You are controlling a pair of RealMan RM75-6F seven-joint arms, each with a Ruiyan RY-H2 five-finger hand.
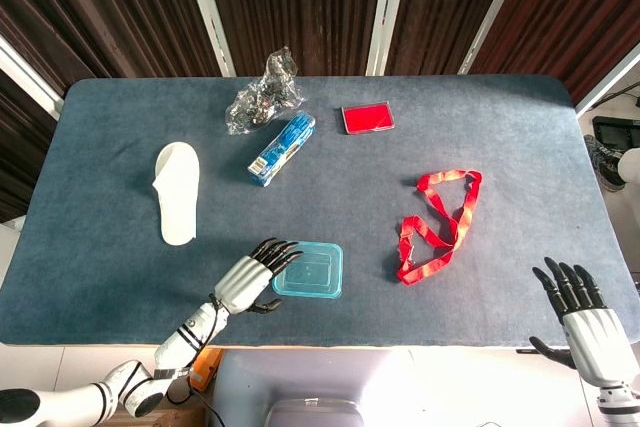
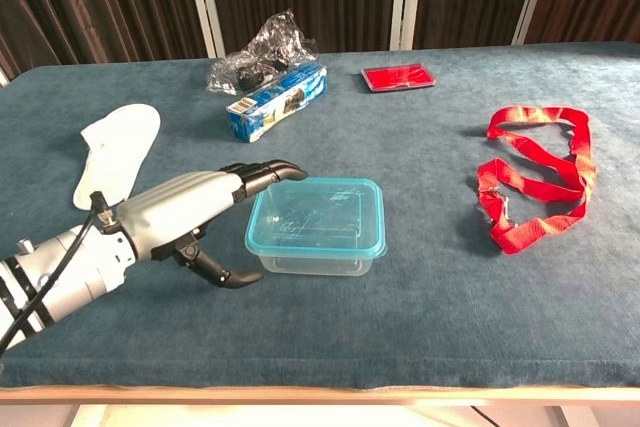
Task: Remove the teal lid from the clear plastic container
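A clear plastic container (image 2: 315,259) with a teal lid (image 1: 312,269) (image 2: 318,214) sits near the table's front edge, lid on. My left hand (image 1: 252,277) (image 2: 190,217) is at the container's left side, open, its fingertips (image 2: 285,169) reaching over the lid's left rim and the thumb low beside the container wall. I cannot tell whether the fingers touch the lid. My right hand (image 1: 580,307) hovers open off the table's front right corner, far from the container, and shows only in the head view.
A red strap (image 1: 438,222) lies right of the container. A white slipper (image 1: 177,191) lies at the left. A blue box (image 1: 282,147), a crumpled clear bag (image 1: 264,95) and a red flat case (image 1: 367,117) sit toward the back.
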